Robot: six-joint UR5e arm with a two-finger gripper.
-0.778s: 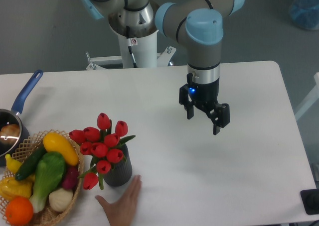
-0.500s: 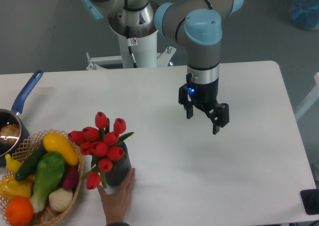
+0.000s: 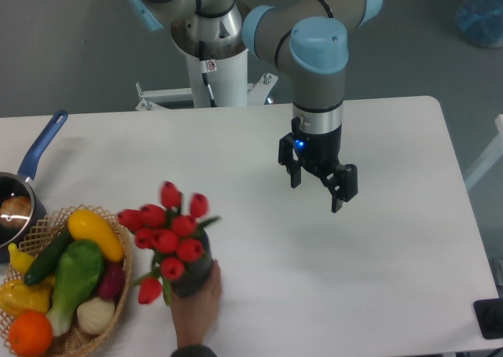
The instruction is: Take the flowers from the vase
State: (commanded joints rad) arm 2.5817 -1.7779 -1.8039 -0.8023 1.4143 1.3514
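hand [image 3: 195, 310] grips the vase [image 3: 191, 272], likely steadying it. flowers [image 3: 167, 230] stand in it, blurred, low and well left of the pincer [image 3: 316, 185]. wicker basket [image 3: 93, 319] just left of the vase, cut off by the frame. pincer hangs over bare tabletop [image 3: 393, 239], fingers apart, holding nothing.

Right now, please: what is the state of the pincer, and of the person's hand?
Pincer: open, holding nothing, above the table.
Person's hand: wrapped around the vase that holds the flowers.
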